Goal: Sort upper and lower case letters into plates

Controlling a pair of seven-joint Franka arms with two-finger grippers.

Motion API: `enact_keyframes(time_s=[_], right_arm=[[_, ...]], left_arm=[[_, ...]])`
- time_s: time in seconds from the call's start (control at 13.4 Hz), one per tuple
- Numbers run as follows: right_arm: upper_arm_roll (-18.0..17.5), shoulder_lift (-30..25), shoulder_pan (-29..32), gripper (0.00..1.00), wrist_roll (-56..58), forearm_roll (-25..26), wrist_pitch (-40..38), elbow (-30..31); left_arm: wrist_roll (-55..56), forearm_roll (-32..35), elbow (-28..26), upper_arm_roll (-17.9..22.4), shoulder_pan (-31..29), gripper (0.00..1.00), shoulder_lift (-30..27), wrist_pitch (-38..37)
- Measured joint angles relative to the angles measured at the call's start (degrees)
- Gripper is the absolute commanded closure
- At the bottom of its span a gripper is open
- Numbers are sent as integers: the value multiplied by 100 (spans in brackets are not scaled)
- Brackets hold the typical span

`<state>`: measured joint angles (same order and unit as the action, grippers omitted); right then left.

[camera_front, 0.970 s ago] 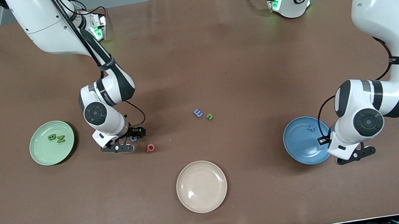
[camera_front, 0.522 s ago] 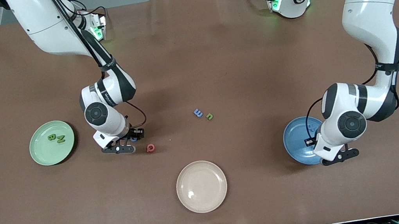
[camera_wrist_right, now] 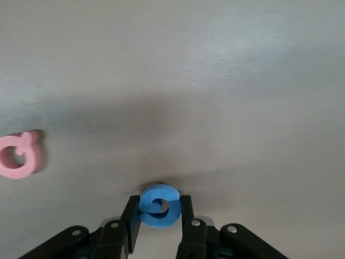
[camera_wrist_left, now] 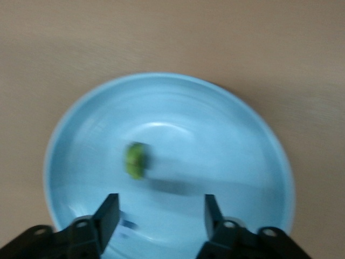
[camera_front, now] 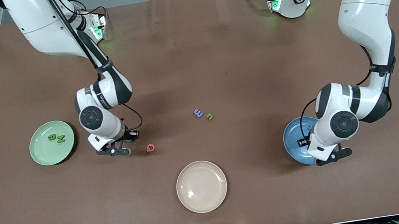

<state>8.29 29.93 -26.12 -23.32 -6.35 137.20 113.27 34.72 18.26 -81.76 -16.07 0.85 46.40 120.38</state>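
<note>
Letters are partly sorted: green B and N (camera_front: 56, 138) lie in the mint green plate (camera_front: 40, 153) near the right arm's edge. Right tool (camera_wrist_right: 157, 215) is clenched on a blue letter (camera_wrist_right: 159, 205). Left tool (camera_wrist_left: 160, 213) hangs released over the blue plate (camera_wrist_left: 237, 151), which holds a green letter (camera_wrist_left: 135, 160). Red Q (camera_front: 150, 147), blue m (camera_front: 198, 112) and green n (camera_front: 209, 116) wait mid-surface.

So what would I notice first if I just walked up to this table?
Probably the right gripper, pinching a blue letter just above the table beside a red letter. Next, the left gripper, open over the blue plate, where a green letter lies. Then the green plate with two green letters at the right arm's end.
</note>
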Motion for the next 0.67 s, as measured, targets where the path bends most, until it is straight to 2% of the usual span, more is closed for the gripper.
enact_keyframes(time_s=[0.3,0.45,0.67], right_arm=[[427,-751,800,81,1427,229,-924,110],[569,-873,1414,81,2495,252,-965,230],[596,-856,2415,81,3893,287,-758,342]], left_arm=[[1552,-1,-12,-571,421,0,-93,-60],[2563,-1,-45,-693,854,0,-109,-73],[3912,-1,-117,-696,1647,1,-108,-54]])
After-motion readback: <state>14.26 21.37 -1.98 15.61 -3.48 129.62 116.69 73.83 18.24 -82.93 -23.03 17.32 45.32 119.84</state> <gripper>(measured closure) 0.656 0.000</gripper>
